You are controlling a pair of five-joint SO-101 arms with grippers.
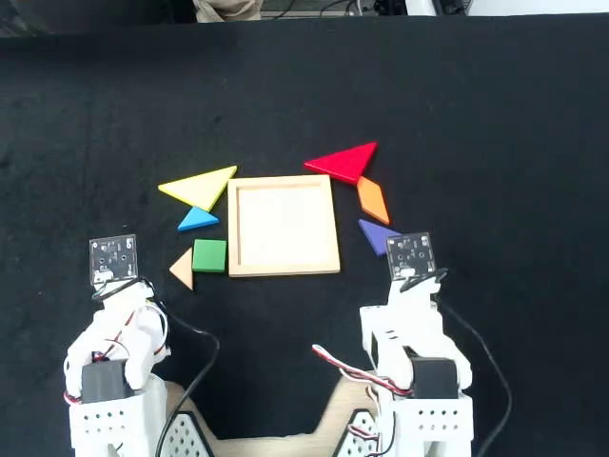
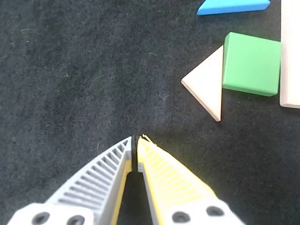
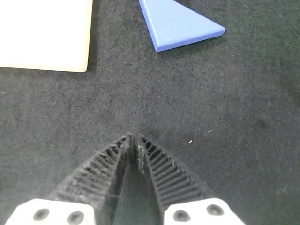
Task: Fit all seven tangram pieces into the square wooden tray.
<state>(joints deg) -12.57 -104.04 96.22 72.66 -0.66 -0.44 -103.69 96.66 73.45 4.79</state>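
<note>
Tray (image 1: 284, 269) unfilled; seven tangram pieces (image 1: 344, 162) lie around it. Left gripper (image 2: 136, 140), right gripper (image 3: 132, 138) clenched, holding nothing. Best: open wide, straddle green square (image 2: 251, 63) across flat sides.

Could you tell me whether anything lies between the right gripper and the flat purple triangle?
Nothing visible does: only bare black cloth lies between the right gripper and the flat purple triangle, which sits apart from the square wooden tray.
</note>
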